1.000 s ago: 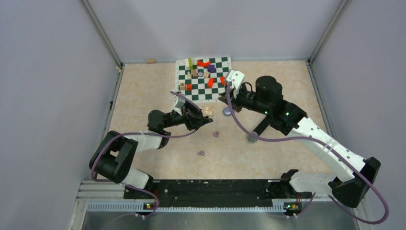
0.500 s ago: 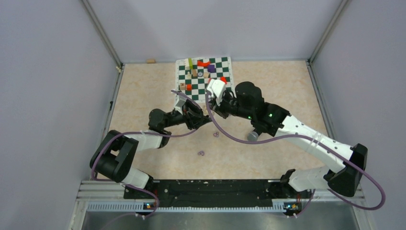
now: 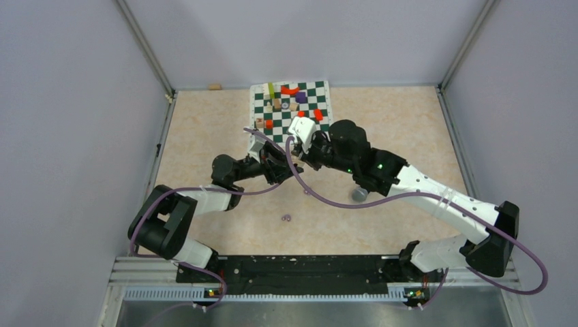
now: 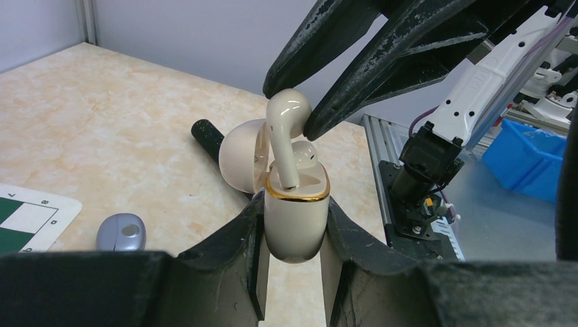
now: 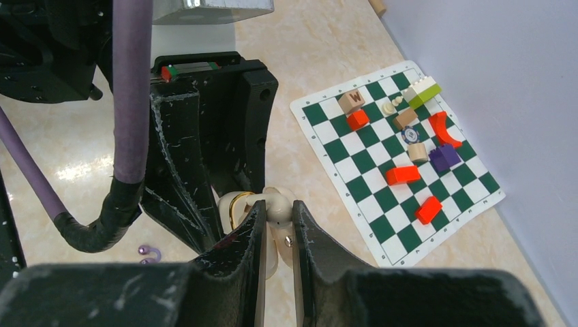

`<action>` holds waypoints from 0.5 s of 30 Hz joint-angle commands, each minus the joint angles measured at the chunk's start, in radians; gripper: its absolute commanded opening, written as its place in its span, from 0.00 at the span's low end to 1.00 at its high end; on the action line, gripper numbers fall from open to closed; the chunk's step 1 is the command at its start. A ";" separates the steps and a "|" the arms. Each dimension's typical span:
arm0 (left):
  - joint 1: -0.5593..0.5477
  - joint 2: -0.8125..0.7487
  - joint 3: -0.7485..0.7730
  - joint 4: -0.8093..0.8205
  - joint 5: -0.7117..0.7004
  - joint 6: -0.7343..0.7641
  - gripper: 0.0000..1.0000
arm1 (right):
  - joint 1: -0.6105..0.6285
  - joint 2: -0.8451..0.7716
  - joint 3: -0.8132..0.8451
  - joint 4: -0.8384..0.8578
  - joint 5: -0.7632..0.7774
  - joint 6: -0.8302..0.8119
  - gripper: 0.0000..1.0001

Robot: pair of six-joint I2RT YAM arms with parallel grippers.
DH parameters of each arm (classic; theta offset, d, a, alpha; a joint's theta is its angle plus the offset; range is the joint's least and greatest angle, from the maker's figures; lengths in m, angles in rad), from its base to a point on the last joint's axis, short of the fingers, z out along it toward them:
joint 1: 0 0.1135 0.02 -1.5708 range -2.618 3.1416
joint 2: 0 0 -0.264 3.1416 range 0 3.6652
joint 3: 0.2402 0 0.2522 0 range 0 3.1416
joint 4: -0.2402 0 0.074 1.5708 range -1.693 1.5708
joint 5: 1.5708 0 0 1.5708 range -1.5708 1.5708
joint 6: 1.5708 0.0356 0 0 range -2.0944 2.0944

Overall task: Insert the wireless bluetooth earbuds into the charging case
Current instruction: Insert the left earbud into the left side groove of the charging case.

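The right end effector [image 4: 292,105] pinches a glossy cream plastic earbud [image 4: 287,136] by its rounded head, its stem tip entering the smooth, gold-rimmed cream charging case [image 4: 294,221]. The left end effector [image 4: 294,238] clamps that case upright. A tilted stem could jam against the rim, or the slick bud could slip out.

My left gripper [image 3: 285,167] and right gripper [image 3: 297,155] meet tip to tip mid-table. From there, the checkered mat [image 3: 260,102] lies at twelve o'clock, a small purple piece [image 3: 286,218] at six, and a grey round thing [image 3: 358,195] at four.
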 commanded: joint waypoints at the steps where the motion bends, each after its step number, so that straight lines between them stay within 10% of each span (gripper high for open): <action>1: 0.000 -0.002 0.029 0.038 -0.013 0.017 0.00 | 0.016 -0.003 0.005 0.038 0.021 -0.013 0.06; 15: 0.002 -0.004 0.027 0.033 -0.014 0.030 0.00 | 0.016 -0.046 -0.024 0.042 0.024 -0.030 0.06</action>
